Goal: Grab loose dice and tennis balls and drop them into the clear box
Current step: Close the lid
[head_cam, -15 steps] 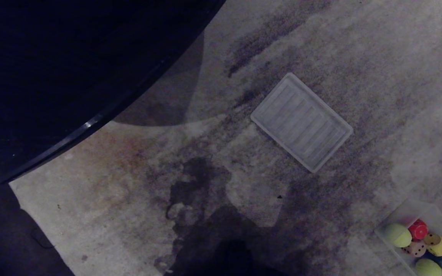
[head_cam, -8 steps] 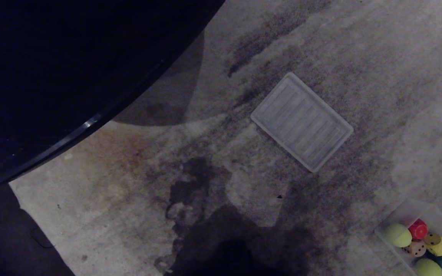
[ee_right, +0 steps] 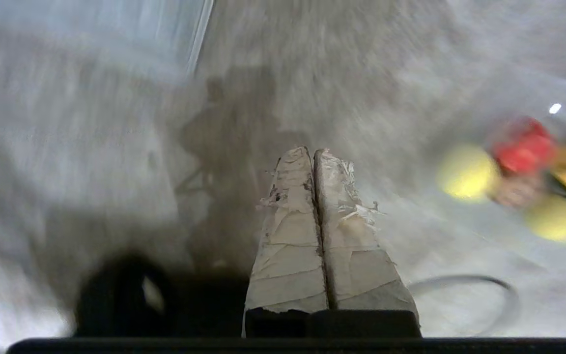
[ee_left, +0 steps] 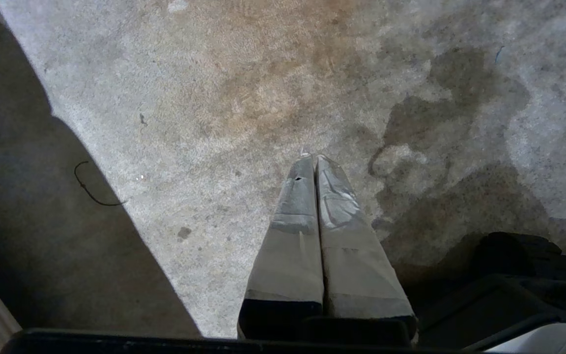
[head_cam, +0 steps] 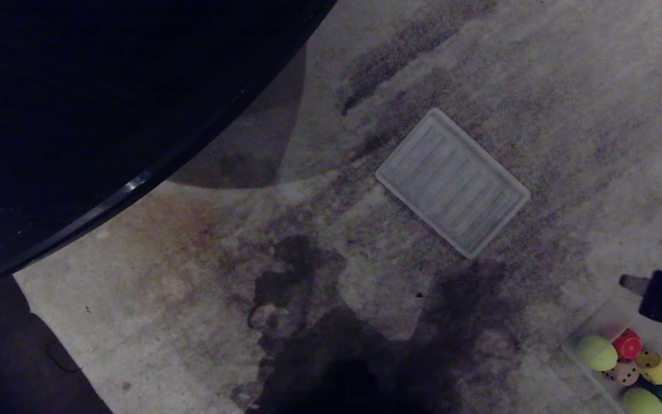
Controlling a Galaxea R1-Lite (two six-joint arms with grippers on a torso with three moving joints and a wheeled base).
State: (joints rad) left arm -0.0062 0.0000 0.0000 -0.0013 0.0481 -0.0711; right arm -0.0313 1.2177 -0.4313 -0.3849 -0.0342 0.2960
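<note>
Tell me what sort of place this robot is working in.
Probably an indoor room, worked at floor level: a stained, worn pale carpet, the curved edge of a dark round table overhead, and a clear box of toys beside a white ribbed panel.

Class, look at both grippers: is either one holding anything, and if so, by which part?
Nothing is held. The left gripper is shut on nothing above the carpet, and the right gripper is shut and empty, near the clear box.

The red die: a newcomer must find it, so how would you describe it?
On the stained carpet, find the clear box at the head view's lower right corner. The red die sits beside a tennis ball, the only red piece there.
</note>
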